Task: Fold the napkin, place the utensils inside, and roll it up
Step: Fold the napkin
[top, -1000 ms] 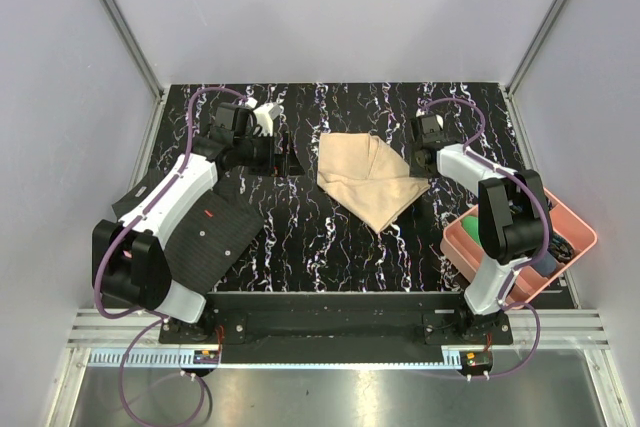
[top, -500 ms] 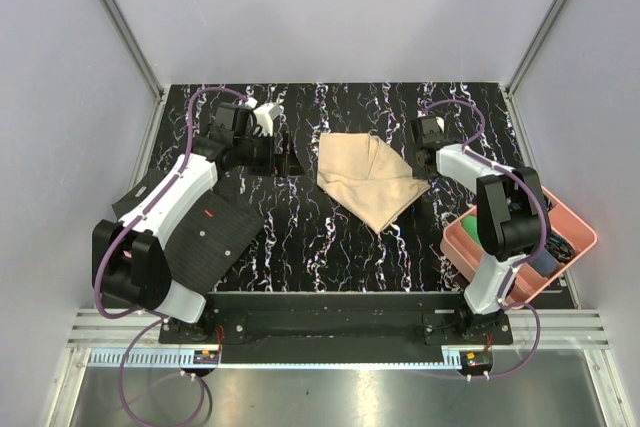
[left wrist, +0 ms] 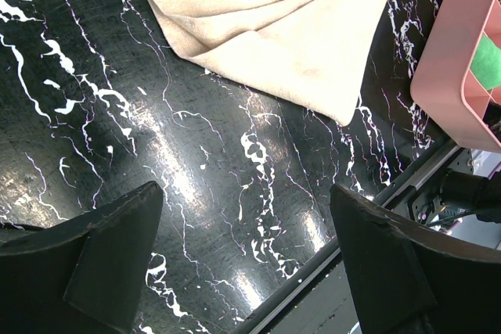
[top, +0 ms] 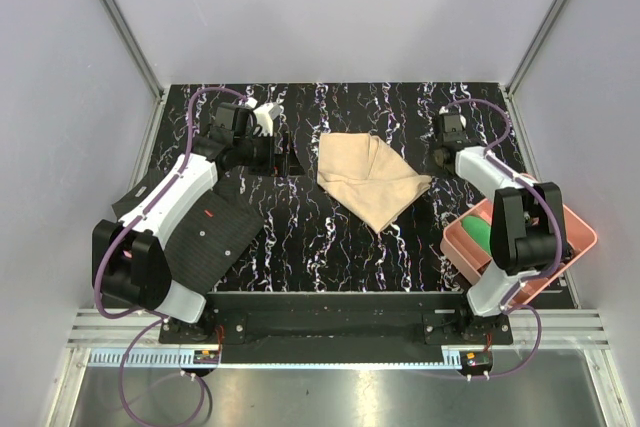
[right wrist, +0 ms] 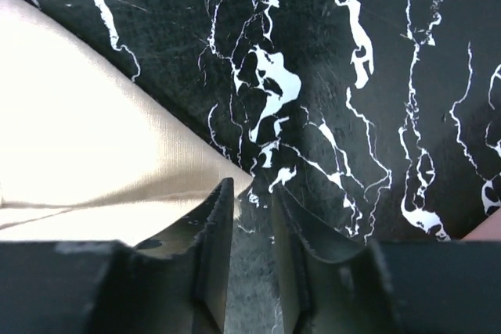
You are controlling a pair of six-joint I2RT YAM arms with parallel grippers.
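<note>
My right end effector (right wrist: 250, 187) has drawn back from the right-hand corner of the large beige cloth napkin (top: 370, 179) and now sits further right and further out than a second ago. Its fingers are almost pressed together, with only a thin slit between them and nothing in it, and the cloth corner lies just beside the left fingertip. The napkin has not shifted. It lies in the middle of the black marbled worktop (top: 330, 247), already doubled over on itself with one point towards me, so I judge the fold is done or nearly so and the utensils come next. My left end effector (left wrist: 246, 193) hangs spread wide and empty over bare worktop, left of the cloth. The pink plastic tray (top: 578, 219) at the near right holds a green block (top: 478, 230) and some dark bits I can't identify. I can't find the wooden spoon or stick in any view
</note>
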